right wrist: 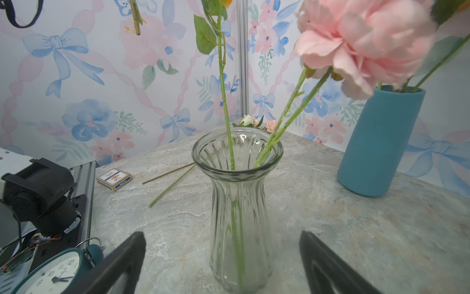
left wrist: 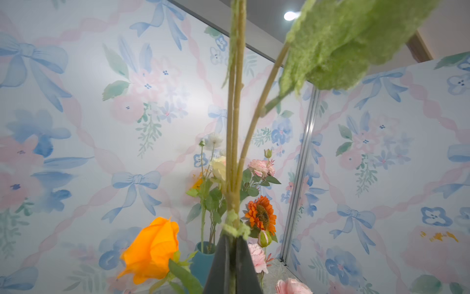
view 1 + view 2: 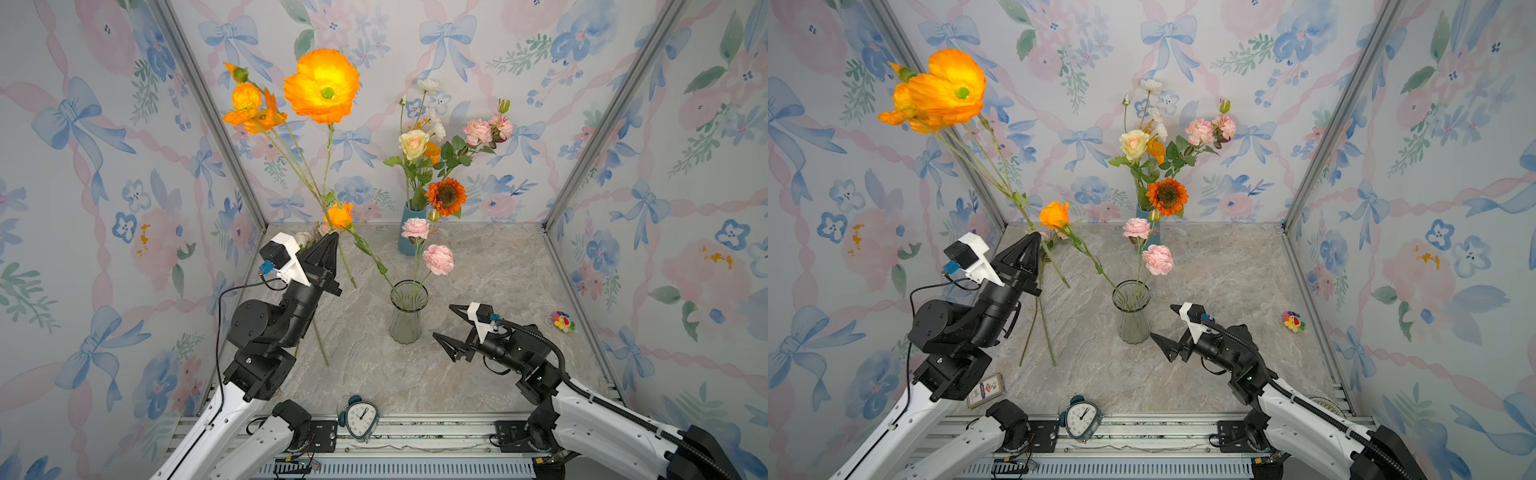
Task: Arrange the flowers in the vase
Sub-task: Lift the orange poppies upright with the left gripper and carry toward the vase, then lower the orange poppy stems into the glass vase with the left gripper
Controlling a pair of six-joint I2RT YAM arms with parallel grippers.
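The left gripper [image 3: 334, 237], fingers pressed together on the stems, held a spray of orange poppies [image 3: 322, 85] upright, left of the glass vase [image 3: 405, 322]. That vase contained an orange rose [image 3: 340, 214] and two pink carnations [image 3: 438, 258]. The right gripper [image 3: 443, 321] stood just beside it, fingers spread and empty. The sunflower [image 3: 446, 196] and other flowers [image 3: 413, 143] stood in the blue vase [image 3: 406, 246] behind.
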